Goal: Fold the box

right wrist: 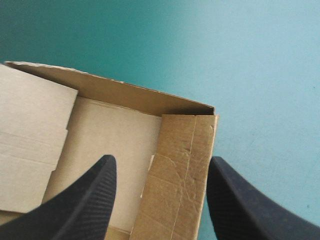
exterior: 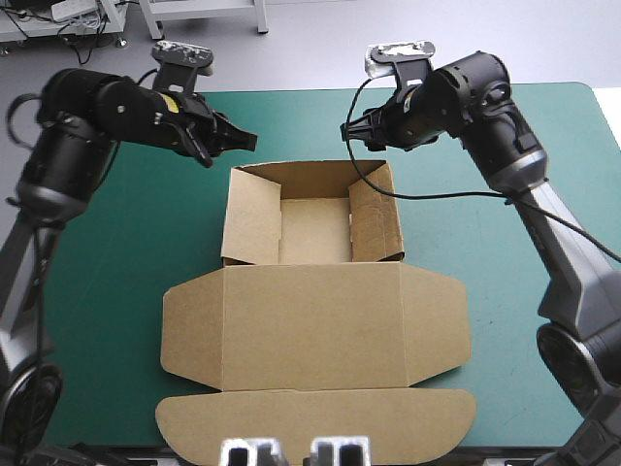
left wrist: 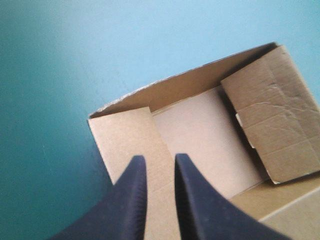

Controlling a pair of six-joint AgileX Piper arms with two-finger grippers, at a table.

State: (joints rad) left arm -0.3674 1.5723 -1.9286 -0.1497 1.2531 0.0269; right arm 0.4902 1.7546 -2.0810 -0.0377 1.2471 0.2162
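The brown box (exterior: 315, 335) lies mid-table as an open tray (exterior: 313, 231) at the far end, its walls raised and the lid flat toward the near edge. My left gripper (exterior: 247, 139) hangs above the cover just beyond the tray's far left corner. In the left wrist view it (left wrist: 158, 157) points over the left wall (left wrist: 125, 140), open by a narrow gap with nothing in it. My right gripper (exterior: 349, 131) hovers past the far right corner. In the right wrist view it (right wrist: 160, 159) is about half open above the right wall (right wrist: 180, 175).
Teal-green cover (exterior: 116, 272) shows on both sides of the box and beyond its far wall (right wrist: 125, 92). The lid's rounded front flap (exterior: 315, 422) reaches the table's near edge.
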